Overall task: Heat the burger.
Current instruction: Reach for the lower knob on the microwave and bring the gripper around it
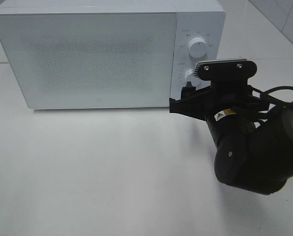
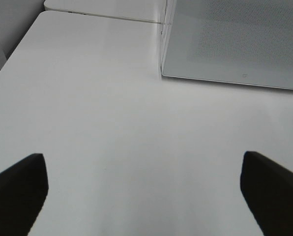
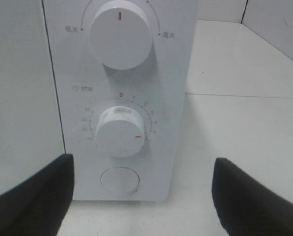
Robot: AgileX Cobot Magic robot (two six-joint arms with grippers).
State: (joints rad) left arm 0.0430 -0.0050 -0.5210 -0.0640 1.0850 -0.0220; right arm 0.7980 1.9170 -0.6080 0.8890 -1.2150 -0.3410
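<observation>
A white worktop (image 1: pixel 112 196) carries a closed white microwave (image 1: pixel 87 54) along its far edge. The burger shows in no view, and the frosted door hides the inside. Near the right edge, the right gripper (image 3: pixel 142 160) faces the timer dial (image 3: pixel 120 132), jaws spread and holding nothing. Toward the left edge, the left gripper (image 2: pixel 142 156) hangs spread over bare worktop.

Microwave (image 1: pixel 107 54) casing: smooth white, plastic-looking; door (image 1: pixel 87 59) panel finely speckled. Table (image 1: pixel 112 167) beneath the microwave: white, smooth, matt.
</observation>
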